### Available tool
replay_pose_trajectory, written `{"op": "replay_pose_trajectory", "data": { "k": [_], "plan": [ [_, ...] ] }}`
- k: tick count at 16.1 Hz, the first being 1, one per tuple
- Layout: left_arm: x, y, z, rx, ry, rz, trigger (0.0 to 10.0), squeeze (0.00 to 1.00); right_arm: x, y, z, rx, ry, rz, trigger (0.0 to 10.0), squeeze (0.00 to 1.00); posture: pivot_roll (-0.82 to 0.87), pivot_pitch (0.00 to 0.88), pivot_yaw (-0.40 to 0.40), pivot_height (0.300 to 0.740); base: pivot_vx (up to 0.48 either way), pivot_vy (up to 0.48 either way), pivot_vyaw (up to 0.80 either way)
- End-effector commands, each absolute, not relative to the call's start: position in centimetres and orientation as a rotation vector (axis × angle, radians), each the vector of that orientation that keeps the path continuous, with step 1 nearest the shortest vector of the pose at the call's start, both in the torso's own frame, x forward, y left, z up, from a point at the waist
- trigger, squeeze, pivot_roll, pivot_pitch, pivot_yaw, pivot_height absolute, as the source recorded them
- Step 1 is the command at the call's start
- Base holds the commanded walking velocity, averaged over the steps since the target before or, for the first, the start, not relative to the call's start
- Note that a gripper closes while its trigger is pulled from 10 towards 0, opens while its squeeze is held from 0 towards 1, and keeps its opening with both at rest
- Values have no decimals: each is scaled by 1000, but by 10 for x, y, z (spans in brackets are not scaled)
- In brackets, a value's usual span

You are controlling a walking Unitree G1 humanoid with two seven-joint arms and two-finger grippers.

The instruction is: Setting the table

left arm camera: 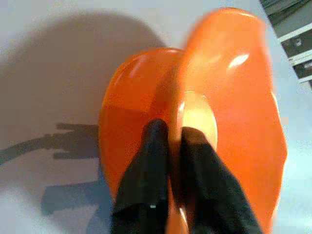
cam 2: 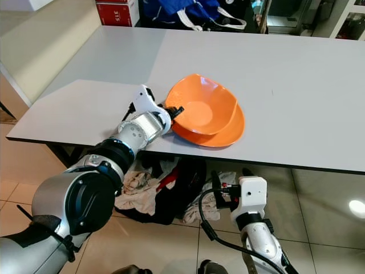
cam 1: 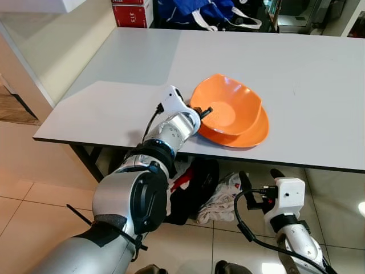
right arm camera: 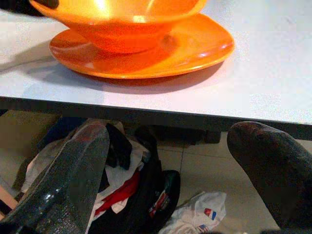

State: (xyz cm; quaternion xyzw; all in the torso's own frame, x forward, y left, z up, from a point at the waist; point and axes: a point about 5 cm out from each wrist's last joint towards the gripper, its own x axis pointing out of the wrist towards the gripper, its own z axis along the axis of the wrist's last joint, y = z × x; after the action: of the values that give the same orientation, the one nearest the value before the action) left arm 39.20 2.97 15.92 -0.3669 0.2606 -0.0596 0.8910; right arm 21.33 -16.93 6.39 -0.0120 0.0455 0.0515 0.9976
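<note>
An orange bowl (cam 1: 227, 105) rests tilted on an orange plate (cam 1: 245, 135) near the front edge of the grey table (cam 1: 308, 74). My left gripper (cam 1: 201, 113) is shut on the bowl's near rim, one finger inside and one outside, as the left wrist view shows with the rim (left arm camera: 176, 146) pinched between the black fingers (left arm camera: 146, 175). My right gripper (cam 1: 259, 173) hangs below the table's front edge, open, with nothing between its fingers (right arm camera: 73, 170). The right wrist view looks across at the plate (right arm camera: 190, 48) and bowl (right arm camera: 122, 29) from in front of the edge.
A heap of clothes and bags (cam 1: 197, 191) lies on the tiled floor under the table. A blue bag (cam 1: 199, 11) and a red box (cam 1: 132, 12) stand beyond the far edge.
</note>
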Motion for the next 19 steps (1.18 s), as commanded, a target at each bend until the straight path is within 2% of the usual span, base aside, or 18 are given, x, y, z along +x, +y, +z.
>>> {"op": "replay_pose_trajectory", "data": {
  "k": [1,8,13,19],
  "plan": [
    [389,23,157,-742,565,-125,10000,1000,212,-169,64,-38,100,112,10000,0,-201,74,71,740,0,0,0],
    [390,17,165,-741,548,-161,10000,1000,211,-167,64,-36,106,114,10000,0,-199,82,73,740,0,0,0],
    [390,20,163,-595,535,-156,10000,1000,214,-165,62,-33,110,115,10000,0,-192,80,73,740,0,0,0],
    [389,23,158,-567,555,-141,10000,1000,215,-169,58,-34,121,117,10000,0,-184,79,70,740,0,0,0]
  ]
}}
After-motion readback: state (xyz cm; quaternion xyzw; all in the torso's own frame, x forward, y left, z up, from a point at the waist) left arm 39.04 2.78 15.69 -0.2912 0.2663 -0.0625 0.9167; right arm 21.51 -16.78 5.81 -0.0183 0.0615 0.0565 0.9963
